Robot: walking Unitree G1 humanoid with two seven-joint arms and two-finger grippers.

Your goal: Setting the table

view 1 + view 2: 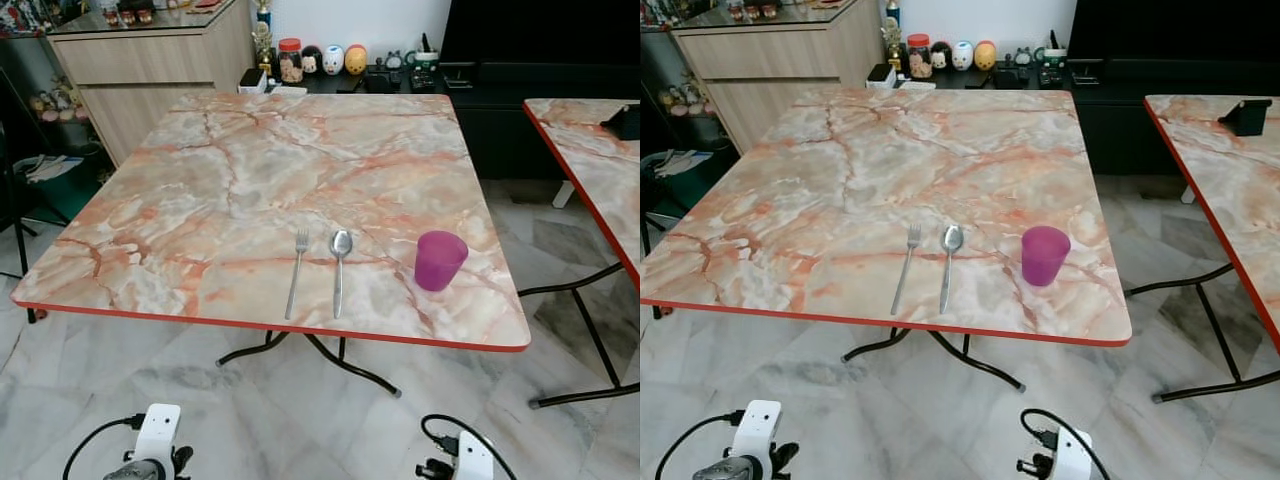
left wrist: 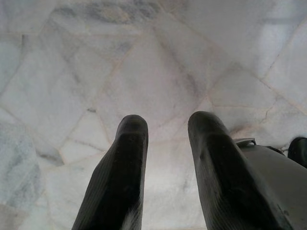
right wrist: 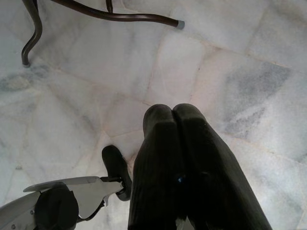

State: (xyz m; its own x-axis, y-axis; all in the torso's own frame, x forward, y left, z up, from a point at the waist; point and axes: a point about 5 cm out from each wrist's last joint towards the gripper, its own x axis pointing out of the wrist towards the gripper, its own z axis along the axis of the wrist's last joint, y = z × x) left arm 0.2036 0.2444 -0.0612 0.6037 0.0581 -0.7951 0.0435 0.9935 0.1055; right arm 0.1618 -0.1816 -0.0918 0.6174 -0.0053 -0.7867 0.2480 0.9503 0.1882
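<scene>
Left gripper (image 2: 165, 129) parted (purple cup (image 1: 440, 260) upright)

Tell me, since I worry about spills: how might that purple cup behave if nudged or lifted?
The purple cup looks like thin translucent plastic, so probably light and not brittle. It stands upright, narrower at the base than the rim, so a sideways push near the top may tip it. It sits near the table edge, so a slide could send it off.

Marble-tiled floor (image 1: 120, 400); wooden cabinet (image 1: 150, 60) behind — black sideboard (image 1: 500, 90) beside it.
</scene>
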